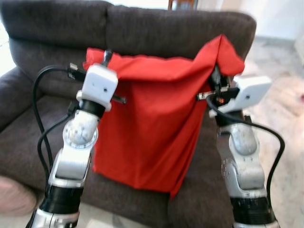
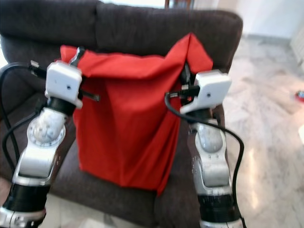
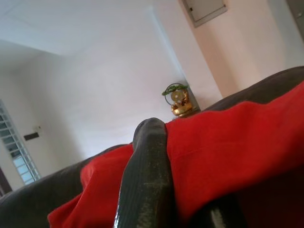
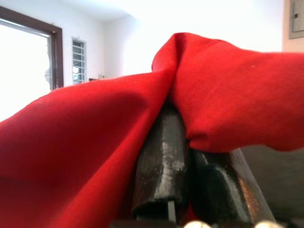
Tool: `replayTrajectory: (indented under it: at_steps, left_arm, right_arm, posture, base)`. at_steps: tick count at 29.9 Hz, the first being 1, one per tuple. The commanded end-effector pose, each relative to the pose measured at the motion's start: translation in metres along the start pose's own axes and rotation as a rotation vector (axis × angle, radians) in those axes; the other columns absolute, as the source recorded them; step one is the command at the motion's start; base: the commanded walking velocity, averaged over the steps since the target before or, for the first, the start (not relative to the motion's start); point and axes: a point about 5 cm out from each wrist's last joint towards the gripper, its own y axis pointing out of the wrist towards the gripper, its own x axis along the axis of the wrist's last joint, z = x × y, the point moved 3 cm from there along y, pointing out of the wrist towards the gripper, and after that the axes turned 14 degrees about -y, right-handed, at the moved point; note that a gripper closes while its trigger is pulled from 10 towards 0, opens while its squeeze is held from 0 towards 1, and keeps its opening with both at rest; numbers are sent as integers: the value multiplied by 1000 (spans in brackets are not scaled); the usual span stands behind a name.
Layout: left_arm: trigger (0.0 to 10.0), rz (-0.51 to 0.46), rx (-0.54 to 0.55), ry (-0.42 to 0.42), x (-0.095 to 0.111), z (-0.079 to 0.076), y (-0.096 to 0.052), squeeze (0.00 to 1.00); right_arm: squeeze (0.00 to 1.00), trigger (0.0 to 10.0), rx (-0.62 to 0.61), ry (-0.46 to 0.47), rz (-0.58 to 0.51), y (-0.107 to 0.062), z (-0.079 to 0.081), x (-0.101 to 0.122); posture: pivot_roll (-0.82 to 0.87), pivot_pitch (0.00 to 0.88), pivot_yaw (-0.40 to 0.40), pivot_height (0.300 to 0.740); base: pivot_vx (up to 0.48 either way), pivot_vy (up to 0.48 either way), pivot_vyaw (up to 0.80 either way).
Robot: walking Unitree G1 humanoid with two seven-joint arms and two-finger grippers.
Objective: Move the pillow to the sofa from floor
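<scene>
A red pillow (image 1: 152,123) hangs limp between my two arms, in front of the dark brown sofa (image 1: 156,28). Its lower edge hangs over the seat cushion. My left gripper (image 1: 105,56) is shut on the pillow's upper left corner, and the left wrist view shows a black finger (image 3: 147,175) pressed against red cloth (image 3: 228,152). At the upper right corner my right gripper (image 1: 216,75) is shut on the fabric, which bunches up above it. In the right wrist view red cloth (image 4: 85,142) is pinched between the black fingers (image 4: 164,161).
The sofa's left armrest (image 1: 12,95) lies beside my left arm. Light marble floor (image 2: 270,118) spreads out to the right of the sofa. A small red object (image 2: 299,94) lies on the floor at far right. Black cables loop off both wrists.
</scene>
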Motion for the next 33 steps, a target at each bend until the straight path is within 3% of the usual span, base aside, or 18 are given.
replayTrajectory:
  at_steps: [1, 5, 8, 14, 17, 28, 33]
  left_arm:
    - [10000, -19, -56, 5, 5, -7, 0, 0]
    - [10000, 31, -109, -16, -6, -16, -6, 0]
    - [10000, 148, -222, -16, -31, -36, -23, 0]
    - [10000, 185, -242, -12, -40, -38, -28, 0]
    - [10000, 228, -313, 53, -51, -45, -34, 0]
    - [10000, 377, -367, 116, -83, -48, -56, 0]
    - [10000, 384, -353, 115, -85, -46, -57, 0]
  right_arm:
    - [0, 10000, 24, 7, -80, 5, 7, 17]
    - [0, 10000, 40, 11, -41, 3, 9, 7]
    - [0, 10000, 77, 7, 37, -5, 16, -11]
    - [0, 10000, 91, 1, 89, -11, 17, -24]
    - [0, 10000, 109, -23, 150, -20, 20, -41]
    - [0, 10000, 123, -3, 258, -39, 23, -69]
    - [0, 10000, 124, 8, 253, -38, 23, -69]
  posture:
    - [57, 68, -1, 740]
    - [57, 69, -2, 740]
    - [57, 73, -1, 740]
    - [57, 74, -1, 740]
    - [59, 76, 0, 740]
    - [58, 80, 0, 740]
    - [57, 80, -1, 740]
  base:
    - [0, 0, 0]
    - [0, 0, 0]
    - [0, 0, 0]
    - [0, 0, 0]
    - [0, 0, 0]
    - [0, 0, 0]
    - [0, 0, 0]
